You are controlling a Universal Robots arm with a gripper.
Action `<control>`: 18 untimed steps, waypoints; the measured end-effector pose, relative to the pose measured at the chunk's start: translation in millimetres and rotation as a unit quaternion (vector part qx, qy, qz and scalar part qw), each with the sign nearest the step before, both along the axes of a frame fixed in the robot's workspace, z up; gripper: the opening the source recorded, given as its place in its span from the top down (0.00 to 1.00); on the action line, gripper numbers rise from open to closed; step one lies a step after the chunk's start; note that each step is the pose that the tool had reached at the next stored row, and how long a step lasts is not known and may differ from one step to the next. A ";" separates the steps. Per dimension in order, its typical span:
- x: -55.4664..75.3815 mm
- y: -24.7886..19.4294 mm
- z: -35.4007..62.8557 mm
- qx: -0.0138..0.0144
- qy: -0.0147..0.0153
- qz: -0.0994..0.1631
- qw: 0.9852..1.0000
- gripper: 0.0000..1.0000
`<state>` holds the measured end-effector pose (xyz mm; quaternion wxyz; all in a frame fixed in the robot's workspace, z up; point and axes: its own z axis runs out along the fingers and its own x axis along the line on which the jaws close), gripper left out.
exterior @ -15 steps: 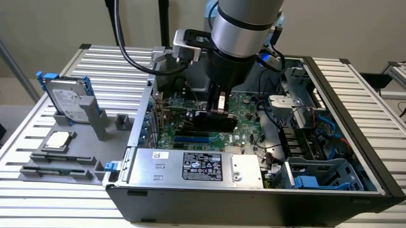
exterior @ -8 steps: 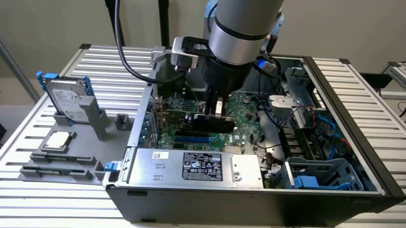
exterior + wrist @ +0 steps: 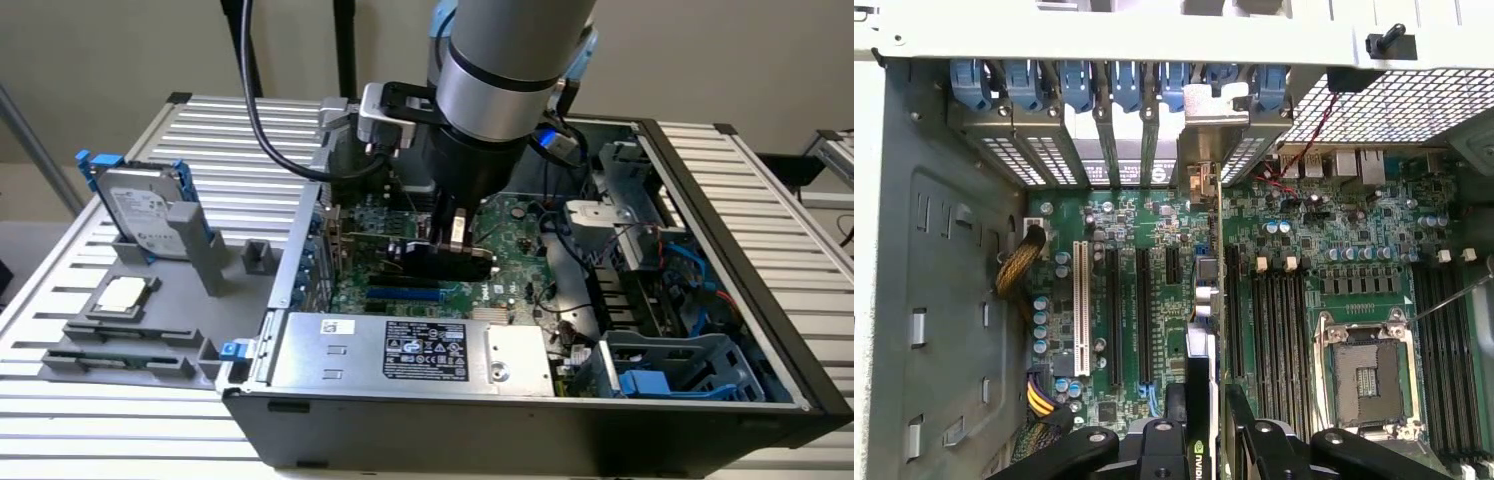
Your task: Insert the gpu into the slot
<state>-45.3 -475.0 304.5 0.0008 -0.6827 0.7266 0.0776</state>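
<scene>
Here, the slot (image 3: 400,295) lies bare on the board (image 3: 521,225), and just beside it the gpu (image 3: 447,264) hangs edge-down, pinched in the gripper (image 3: 454,240), whose jaws are closed on it. If the gpu is tilted, its edge could miss the slot and scrape the board.

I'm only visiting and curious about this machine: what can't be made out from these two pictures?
- Exterior view: the gripper and arm hide the top of the gpu; whether its lower edge meets the slot is unclear.
- Wrist view: the gpu stands edge-on, hiding the board under it.
- Exterior view: print on the label of the silver box is too small to read.
</scene>
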 end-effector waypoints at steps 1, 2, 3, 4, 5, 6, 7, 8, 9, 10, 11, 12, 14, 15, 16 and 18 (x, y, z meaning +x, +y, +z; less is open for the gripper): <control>0.0 0.0 0.0 0.000 0.000 0.000 1.000 0.74; 0.0 0.0 0.0 0.000 0.000 0.000 1.000 0.74; 0.0 0.0 0.0 0.000 0.000 0.000 1.000 0.74; 0.0 0.0 0.0 0.000 0.000 0.000 1.000 0.74; 0.0 0.0 0.0 0.000 0.000 0.000 1.000 0.74; 0.0 0.0 0.0 0.000 0.000 0.000 1.000 0.74; 0.0 0.0 0.0 0.000 0.000 0.000 1.000 0.74; 0.0 0.0 0.0 0.000 0.000 0.000 1.000 0.74; 0.0 0.0 0.0 0.000 0.000 0.000 1.000 0.74; 0.0 0.0 0.0 0.000 0.000 0.000 1.000 0.74; 0.0 0.0 0.0 0.000 0.000 0.000 1.000 0.74; 0.0 0.0 0.0 0.000 0.000 0.000 1.000 0.74; 0.0 0.0 0.0 0.000 0.000 0.000 1.000 0.74; 0.0 0.0 0.0 0.000 0.000 0.000 1.000 0.74; 0.0 0.0 0.0 0.000 0.000 0.000 1.000 0.74; 0.0 0.0 0.0 0.000 0.000 0.000 1.000 0.74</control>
